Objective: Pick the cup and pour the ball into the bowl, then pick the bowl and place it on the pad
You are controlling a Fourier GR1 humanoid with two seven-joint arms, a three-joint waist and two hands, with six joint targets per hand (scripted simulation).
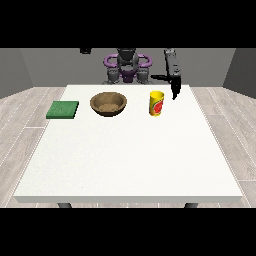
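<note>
Three things stand in a row on the white table (125, 160), seen from the front view across from me: a green pad (63, 109), a brown bowl (108, 104) and a yellow cup (157, 103) with a red mark on its side.

Taking the cup as the landmark: it stands upright on the far half of the table, towards the view's right. The bowl sits near it on the view's left side, apart from it, with bare table between them. The pad lies flat further left again, beyond the bowl, near the table's left edge. The ball cannot be made out inside the cup from this angle, and the bowl's inside looks uniformly brown.

My hand at the view's right (174, 89) hangs above the table, just beyond the cup and a little to its right, higher than the cup's rim. It points downward from a raised forearm (171, 62). It does not touch the cup, and nothing is in it. Whether its fingers are spread or curled I cannot tell; the hand reads only as a dark shape.

Only a small dark piece of my other hand shows in this view, at the top edge. My torso (127, 65), with purple shoulders, sits behind the table's far edge, behind and left of the cup.
</note>
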